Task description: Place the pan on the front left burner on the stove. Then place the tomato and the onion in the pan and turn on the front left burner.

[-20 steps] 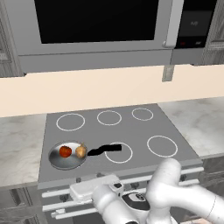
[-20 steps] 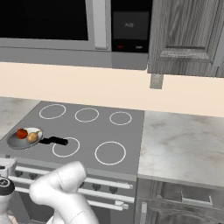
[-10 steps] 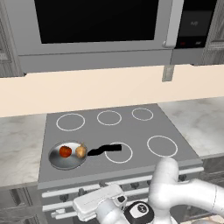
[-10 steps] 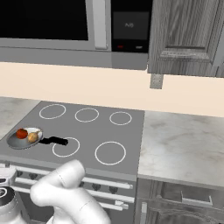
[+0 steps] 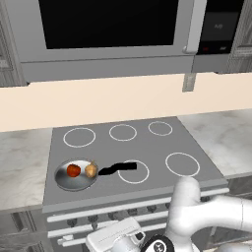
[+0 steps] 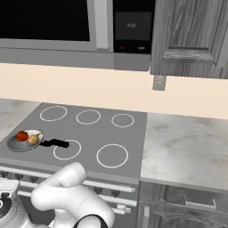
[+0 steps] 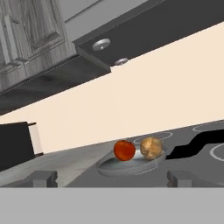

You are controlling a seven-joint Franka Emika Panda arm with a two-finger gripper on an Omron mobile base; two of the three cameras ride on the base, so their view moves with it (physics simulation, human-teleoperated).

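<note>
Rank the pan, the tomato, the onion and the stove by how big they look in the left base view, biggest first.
1. The stove, by far the largest.
2. The pan, counting its black handle.
3. The tomato and the onion look about the same size, so I would not rank one above the other.

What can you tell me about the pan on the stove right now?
The pan is a small, round, shallow pan that looks like shiny steel, with a wavy black handle pointing right along the stove's front row. It sits flat at the front left of the grey cooktop. Inside it lie the tomato on the left and the onion on the right, close side by side. Nothing else touches it.
</note>
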